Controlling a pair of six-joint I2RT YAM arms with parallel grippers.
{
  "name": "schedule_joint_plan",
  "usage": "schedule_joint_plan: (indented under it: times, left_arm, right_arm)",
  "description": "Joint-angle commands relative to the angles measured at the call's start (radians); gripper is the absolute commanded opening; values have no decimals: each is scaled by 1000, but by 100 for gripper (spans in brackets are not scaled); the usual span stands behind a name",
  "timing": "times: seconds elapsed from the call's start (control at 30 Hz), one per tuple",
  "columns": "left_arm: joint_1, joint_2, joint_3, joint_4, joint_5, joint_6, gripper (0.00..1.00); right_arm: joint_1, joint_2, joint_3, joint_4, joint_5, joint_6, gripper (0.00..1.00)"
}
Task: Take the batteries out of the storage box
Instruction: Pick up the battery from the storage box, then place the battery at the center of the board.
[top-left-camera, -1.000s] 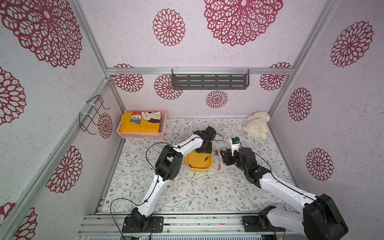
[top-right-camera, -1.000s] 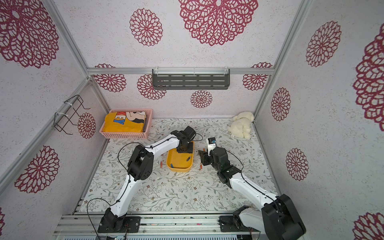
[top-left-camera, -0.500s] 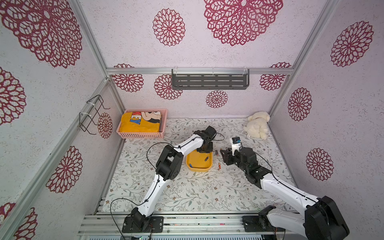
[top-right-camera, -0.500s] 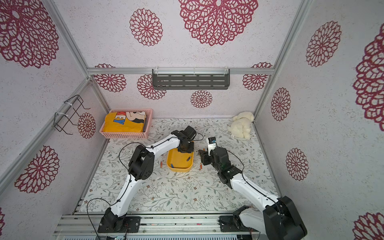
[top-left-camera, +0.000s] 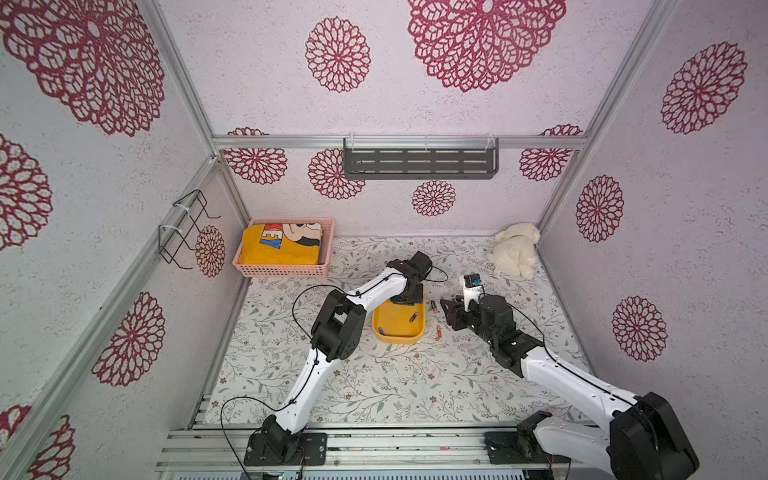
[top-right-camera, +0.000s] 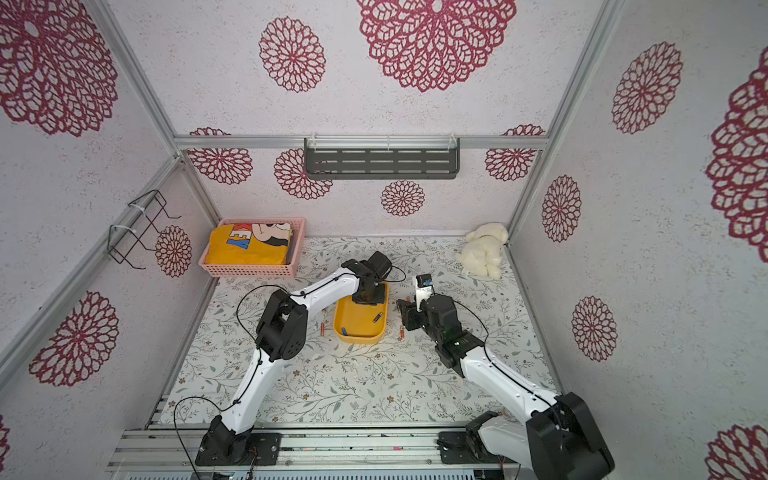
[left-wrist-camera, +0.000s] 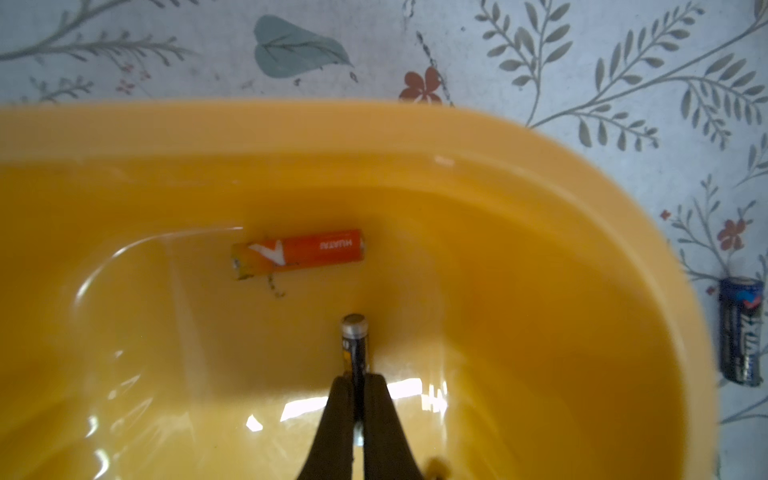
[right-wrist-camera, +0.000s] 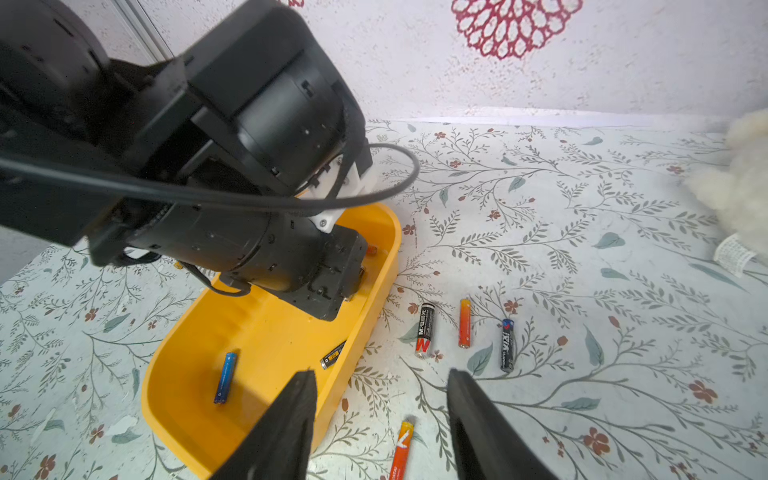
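My left jaws are shut just above a black battery (left-wrist-camera: 354, 348) inside the storage box (left-wrist-camera: 374, 129), near its end wall; my right jaws hang apart over open tabletop (right-wrist-camera: 602, 257) beside its rim.

Lab test booth, aluminium frame (top-left-camera: 291, 141)

My left arm (top-left-camera: 415, 266) fills the far end of the box (top-left-camera: 397, 338), so only its near half is open from above. Loose batteries (right-wrist-camera: 464, 323) litter the mat (right-wrist-camera: 582, 270) between box and right gripper (right-wrist-camera: 380, 374); the near mat lies open.
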Motion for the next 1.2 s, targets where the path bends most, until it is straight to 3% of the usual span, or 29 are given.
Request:
schedule_joint_plan:
  times: [0.0, 0.13, 0.27, 0.4, 0.63, 0.83, 1.17]
  left_arm:
    - [3, -114, 20, -54, -52, 38, 0]
    - [4, -175, 26, -128, -105, 59, 0]
    - [22, -280, -74, -156, -125, 57, 0]
    - [61, -437, -267, -136, -163, 47, 0]
    - [174, -664, -640, -28, -130, 57, 0]
    - [228, -678, -832, 97, -81, 69, 0]
    - [238, -549, -896, 189, -60, 58, 0]
  right_arm:
    - [2, 0, 11, 49, -4, -12, 56]
    - [3, 12, 27, 55, -15, -11, 56]
    - [2, 16, 39, 60, -22, -15, 56]
    - [3, 31, 57, 66, -63, -22, 57]
    - [10, 77, 83, 91, -100, -20, 57]
    - [15, 104, 91, 95, -110, -19, 57]
    - [21, 101, 101, 73, -108, -30, 58]
